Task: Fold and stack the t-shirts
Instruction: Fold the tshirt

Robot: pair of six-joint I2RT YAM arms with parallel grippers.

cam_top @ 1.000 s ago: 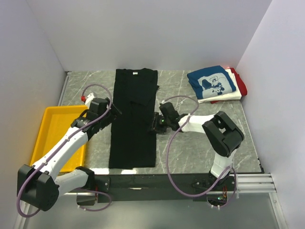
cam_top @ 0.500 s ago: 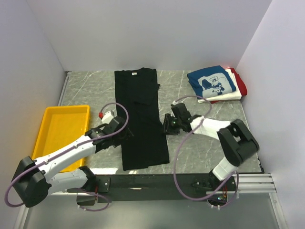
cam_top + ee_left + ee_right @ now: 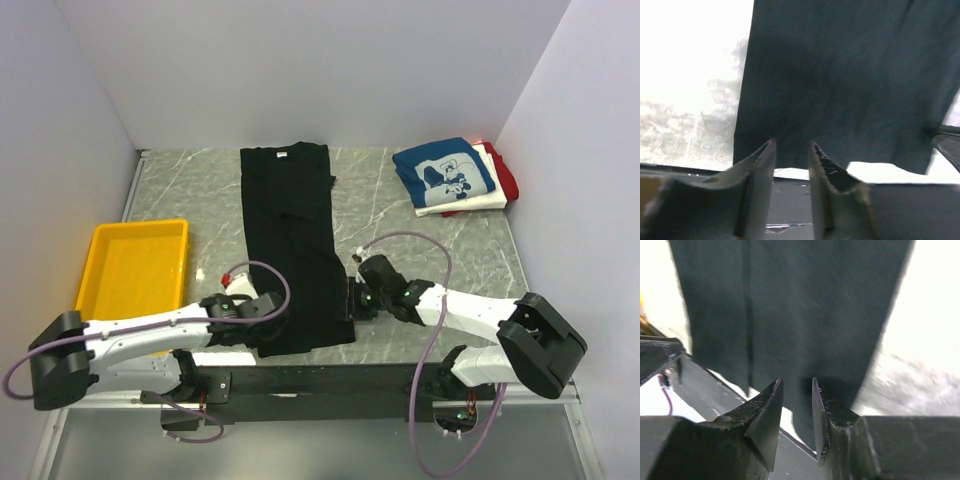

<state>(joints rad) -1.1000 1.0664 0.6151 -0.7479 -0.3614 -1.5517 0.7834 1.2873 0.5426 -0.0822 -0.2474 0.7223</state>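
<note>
Hem pickup, fold step: long black cloth t-shirt [image 3: 295, 250] flat on grey marbled desk [image 3: 420, 260], near hem between both end effectors. Left end effector [image 3: 790, 146], right end effector [image 3: 797, 381] narrowly parted, cloth edge just ahead of tips, nothing clamped. Next, likely: pinch both corners, carry hem toward collar.

walls [image 3: 300, 70]: plain white, three sides | table [image 3: 380, 190]: grey marbled top | light: bright, even
</note>
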